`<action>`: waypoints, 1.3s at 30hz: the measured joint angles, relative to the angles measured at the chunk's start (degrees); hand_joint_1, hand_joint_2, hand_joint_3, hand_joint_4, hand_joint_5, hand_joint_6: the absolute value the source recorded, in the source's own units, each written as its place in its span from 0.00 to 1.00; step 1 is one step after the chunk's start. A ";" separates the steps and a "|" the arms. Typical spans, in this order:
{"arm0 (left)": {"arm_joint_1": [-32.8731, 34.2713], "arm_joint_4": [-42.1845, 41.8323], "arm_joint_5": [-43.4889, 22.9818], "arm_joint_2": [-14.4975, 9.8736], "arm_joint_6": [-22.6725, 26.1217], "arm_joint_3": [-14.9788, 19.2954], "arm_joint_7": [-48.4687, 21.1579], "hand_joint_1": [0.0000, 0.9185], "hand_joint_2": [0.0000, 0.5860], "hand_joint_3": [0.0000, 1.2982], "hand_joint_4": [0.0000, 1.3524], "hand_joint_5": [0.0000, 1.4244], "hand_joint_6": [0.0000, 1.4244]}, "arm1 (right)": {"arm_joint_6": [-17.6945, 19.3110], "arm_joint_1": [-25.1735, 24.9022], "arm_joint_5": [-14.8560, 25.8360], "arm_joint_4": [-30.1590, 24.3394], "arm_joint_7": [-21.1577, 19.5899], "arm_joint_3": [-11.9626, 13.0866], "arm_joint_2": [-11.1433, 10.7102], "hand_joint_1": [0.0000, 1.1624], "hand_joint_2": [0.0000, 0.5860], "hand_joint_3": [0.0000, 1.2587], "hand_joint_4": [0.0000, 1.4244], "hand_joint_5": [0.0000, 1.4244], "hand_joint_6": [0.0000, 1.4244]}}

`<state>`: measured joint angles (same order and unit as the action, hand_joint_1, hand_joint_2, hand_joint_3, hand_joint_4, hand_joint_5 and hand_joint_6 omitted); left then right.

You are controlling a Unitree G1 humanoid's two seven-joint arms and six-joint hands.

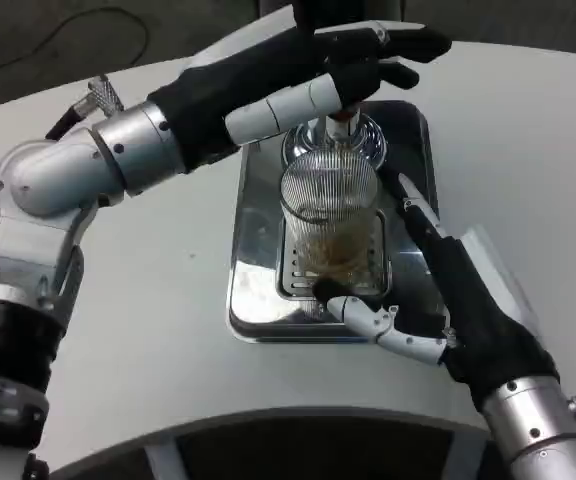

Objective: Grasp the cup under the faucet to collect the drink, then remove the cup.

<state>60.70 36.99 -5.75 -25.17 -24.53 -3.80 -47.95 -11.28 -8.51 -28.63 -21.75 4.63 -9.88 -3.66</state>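
a white tabletop (148, 320) with a curved front edge spans the scene. on it, near the middle, sits a shiny chrome drip tray (258, 310), rectangular with rounded corners, its surface mirror-like. a slotted metal grate (303, 285) is set into the tray's centre. dark floor (48, 40) shows beyond the tabletop's far edge.

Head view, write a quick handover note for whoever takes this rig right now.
Left hand rests on the faucet above the cup.
Right hand is closing in on the ribbed glass cup, fingers at its base.
The cup stands upright on the drip tray under the faucet, with a little brownish drink at the bottom.
Done: filling begun.
Left: finish filling, grasp the cup, take it away.
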 measured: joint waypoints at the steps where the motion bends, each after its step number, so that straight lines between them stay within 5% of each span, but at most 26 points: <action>1: 0.11 0.27 0.00 0.00 -0.13 -0.01 0.00 0.00 0.07 0.15 0.08 0.12 0.05 | 0.21 -0.54 0.15 0.69 -0.34 0.00 -0.05 0.63 0.40 0.05 0.03 0.04 0.02; 22: 3.02 6.75 1.35 0.32 -4.80 -0.72 0.06 0.00 0.08 0.15 0.08 0.12 0.05 | 1.57 -7.30 2.06 10.57 -5.81 -0.24 0.41 0.63 0.40 0.06 0.03 0.04 0.02; 39: 4.75 9.88 3.94 0.32 -9.41 -2.06 1.48 0.00 0.08 0.17 0.08 0.10 0.05 | 1.96 -8.71 2.89 12.35 -7.05 -0.57 0.65 0.62 0.41 0.08 0.04 0.05 0.02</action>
<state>65.46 46.86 -1.81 -24.85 -33.93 -5.86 -46.47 -9.32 -17.21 -25.75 -9.40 -2.42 -10.45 -3.01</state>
